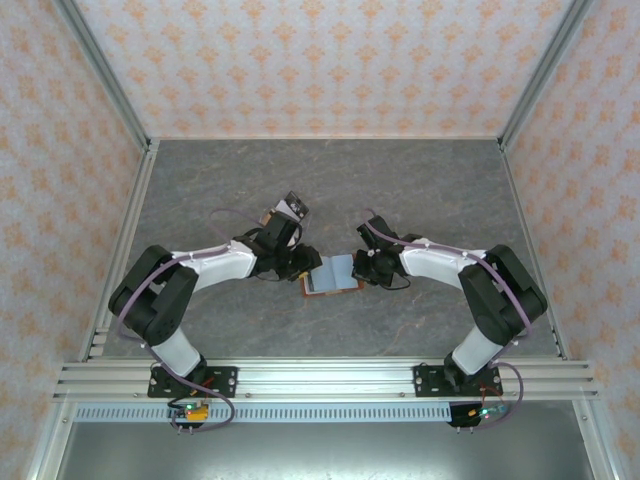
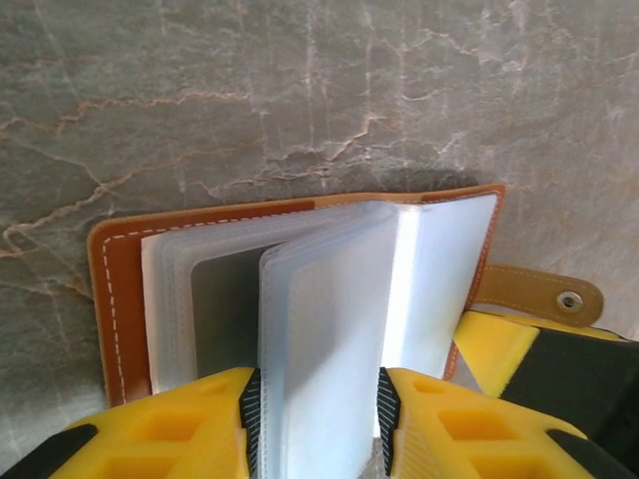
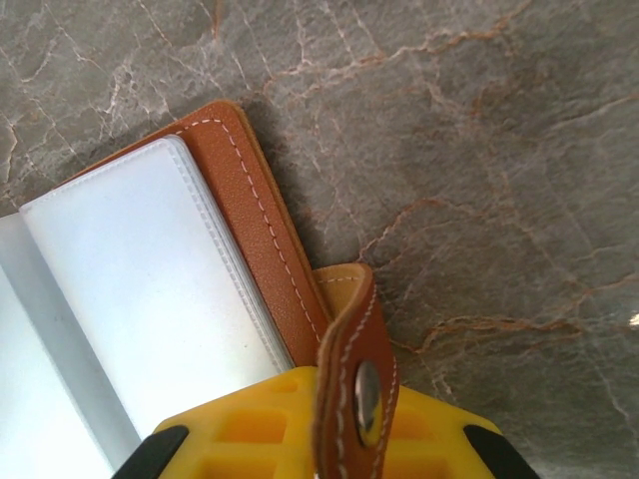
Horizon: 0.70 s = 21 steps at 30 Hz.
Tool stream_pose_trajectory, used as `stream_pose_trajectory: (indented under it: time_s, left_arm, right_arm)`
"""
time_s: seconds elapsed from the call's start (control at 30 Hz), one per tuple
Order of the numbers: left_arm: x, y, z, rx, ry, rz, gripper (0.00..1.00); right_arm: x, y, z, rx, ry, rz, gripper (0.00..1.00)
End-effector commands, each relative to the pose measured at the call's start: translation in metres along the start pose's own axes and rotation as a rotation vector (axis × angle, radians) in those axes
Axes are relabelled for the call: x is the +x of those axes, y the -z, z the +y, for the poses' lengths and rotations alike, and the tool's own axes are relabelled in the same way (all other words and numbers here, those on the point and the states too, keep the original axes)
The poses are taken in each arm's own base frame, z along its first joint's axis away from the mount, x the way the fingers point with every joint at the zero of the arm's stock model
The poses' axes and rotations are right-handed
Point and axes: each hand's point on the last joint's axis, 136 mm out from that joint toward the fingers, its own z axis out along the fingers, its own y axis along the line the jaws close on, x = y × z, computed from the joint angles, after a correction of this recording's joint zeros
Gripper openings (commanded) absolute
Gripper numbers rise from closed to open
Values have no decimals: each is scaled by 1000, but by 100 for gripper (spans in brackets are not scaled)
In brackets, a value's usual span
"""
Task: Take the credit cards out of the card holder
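The step in hand was leafing through the card holder (image 1: 332, 276), which lay open on the table (image 1: 420, 190) between the two arms; some cards were already out. The left gripper (image 2: 318, 424), at the holder's 9 o'clock, had its fingers set against both sides of a raised bunch of clear sleeves (image 2: 324, 329), seemingly pinching it. The right gripper (image 3: 354, 439), at 3 o'clock, appeared pressed onto the strap (image 3: 351, 339), pinning the cover. A grey insert (image 2: 222, 309), perhaps a card, showed in a sleeve at the bunch's 9 o'clock. The next move probably called for a firm anchor on the strap and a pinch on a card's edge, not the plastic. Both arms reached forward, elbows out, wrists bent inward and low over the table.
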Motion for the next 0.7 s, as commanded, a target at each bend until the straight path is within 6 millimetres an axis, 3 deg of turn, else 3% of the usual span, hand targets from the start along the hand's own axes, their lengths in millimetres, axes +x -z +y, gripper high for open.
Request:
stream_pose_trajectory:
  time_s: [0.0,0.5,0.67]
  left_arm:
    - [2,12,-15,40,-52,-12,37]
    - [10,3,-66,225,-97,40,37]
    - [16,-10,-83,235,-110,67,38]
  right_arm:
    - [-1,-1,-3,32,-6,-5,12]
    - [-2,3,-4,34,-5,-17,12]
    - [-15,26,-3,44,29,-91,12]
